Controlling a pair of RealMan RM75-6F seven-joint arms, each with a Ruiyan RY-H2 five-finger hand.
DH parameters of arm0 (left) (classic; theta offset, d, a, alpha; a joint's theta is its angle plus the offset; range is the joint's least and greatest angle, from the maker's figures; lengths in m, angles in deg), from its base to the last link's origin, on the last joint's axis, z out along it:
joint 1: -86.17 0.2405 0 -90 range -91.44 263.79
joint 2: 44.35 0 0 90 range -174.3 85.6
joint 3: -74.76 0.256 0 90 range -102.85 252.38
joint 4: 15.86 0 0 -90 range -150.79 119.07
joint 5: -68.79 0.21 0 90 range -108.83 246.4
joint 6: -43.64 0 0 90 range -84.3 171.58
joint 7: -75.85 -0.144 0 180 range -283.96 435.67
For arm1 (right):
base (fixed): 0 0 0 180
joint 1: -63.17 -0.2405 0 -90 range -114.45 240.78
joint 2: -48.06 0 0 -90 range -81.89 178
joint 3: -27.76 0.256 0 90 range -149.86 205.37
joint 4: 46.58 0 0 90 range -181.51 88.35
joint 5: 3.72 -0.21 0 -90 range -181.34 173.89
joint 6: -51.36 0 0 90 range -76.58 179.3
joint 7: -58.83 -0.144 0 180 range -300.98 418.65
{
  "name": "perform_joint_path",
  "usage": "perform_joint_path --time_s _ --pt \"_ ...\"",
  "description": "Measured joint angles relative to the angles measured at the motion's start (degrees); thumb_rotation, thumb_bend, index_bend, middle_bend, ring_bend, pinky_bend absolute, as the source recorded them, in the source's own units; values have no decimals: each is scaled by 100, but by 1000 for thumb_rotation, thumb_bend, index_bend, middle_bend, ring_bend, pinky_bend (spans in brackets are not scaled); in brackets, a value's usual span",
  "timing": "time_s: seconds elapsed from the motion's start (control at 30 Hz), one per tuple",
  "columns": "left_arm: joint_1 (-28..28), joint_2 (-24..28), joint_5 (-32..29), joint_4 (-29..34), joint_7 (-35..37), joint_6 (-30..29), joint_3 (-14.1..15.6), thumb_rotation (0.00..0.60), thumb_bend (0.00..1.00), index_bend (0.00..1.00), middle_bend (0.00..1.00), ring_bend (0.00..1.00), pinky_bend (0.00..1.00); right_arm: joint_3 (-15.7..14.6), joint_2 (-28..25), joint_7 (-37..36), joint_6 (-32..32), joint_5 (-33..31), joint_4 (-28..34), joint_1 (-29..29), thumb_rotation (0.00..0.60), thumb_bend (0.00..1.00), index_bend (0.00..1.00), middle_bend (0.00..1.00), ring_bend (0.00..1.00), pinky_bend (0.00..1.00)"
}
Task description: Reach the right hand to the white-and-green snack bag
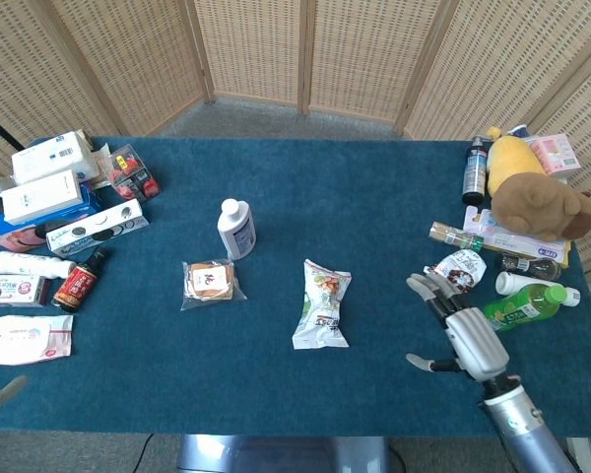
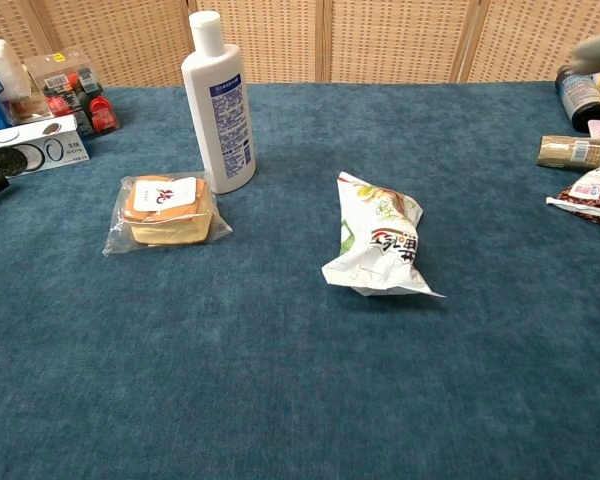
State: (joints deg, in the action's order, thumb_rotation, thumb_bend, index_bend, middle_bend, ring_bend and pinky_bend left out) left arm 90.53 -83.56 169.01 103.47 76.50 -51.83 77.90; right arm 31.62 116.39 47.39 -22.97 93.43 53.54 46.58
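In the head view, the right robot hand [image 1: 463,330] is at the lower right over the blue tabletop [image 1: 374,227], fingers spread wide and holding nothing. The white-and-green snack bag [image 1: 323,304] lies at the centre, well apart from it. At the lower left edge, a grey tip is perhaps the left robot hand [image 1: 2,391]; I cannot tell its state.

In the chest view, the snack bag [image 2: 376,238] lies flat at the centre, and a blurred grey shape at the upper right may be a fingertip.

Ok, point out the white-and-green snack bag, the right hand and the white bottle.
white-and-green snack bag [image 1: 323,305]: head view, middle of the printed front.
right hand [image 1: 466,332]: head view, back of the hand, fingers spread.
white bottle [image 2: 219,110]: chest view, label on the upright body.
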Motion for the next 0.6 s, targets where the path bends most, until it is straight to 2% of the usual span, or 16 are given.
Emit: perform_joint_path --time_s 0.27,0.6 --pt "-85 -31 -214 -45 -1 148 -52 600 0 0 0 0 0 292 451 770 1533 -983 141 -928 600 0 0 0 0 0" --pt "-170 -83 -533 -87 -32 309 -120 600 0 0 0 0 0 576 1414 1366 2367 -2025 -615 -1718 600 0 0 0 0 0"
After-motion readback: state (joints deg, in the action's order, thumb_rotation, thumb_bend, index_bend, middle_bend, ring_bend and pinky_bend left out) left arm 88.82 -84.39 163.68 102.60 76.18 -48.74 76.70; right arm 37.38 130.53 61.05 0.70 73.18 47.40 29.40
